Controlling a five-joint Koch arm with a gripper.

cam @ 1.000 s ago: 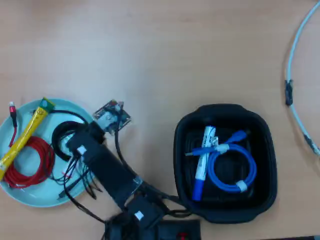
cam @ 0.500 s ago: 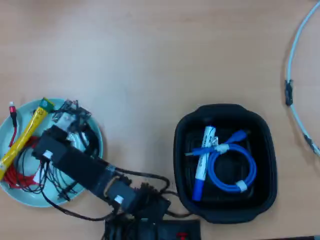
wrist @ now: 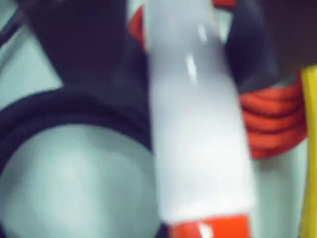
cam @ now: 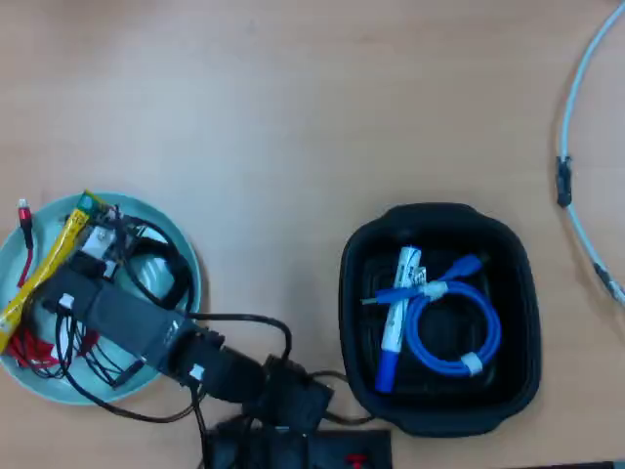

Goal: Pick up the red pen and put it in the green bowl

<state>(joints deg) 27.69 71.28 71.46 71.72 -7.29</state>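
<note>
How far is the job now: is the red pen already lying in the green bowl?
Pickup looks done: in the wrist view the red pen fills the frame between dark gripper parts, apparently held. In hand: overhead, the arm hangs over the green bowl, above the red cable and yellow tube. Left: releasing the pen. The gripper's tips are not visible, so a release cannot be confirmed.

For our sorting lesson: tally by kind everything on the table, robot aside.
Pens: 2, red pen, blue pen
Cables: 4, red cable, blue cable, white cable, black cable
Tubes: 1, yellow tube
Containers: 2, bowl, tub
Total: 9
</note>
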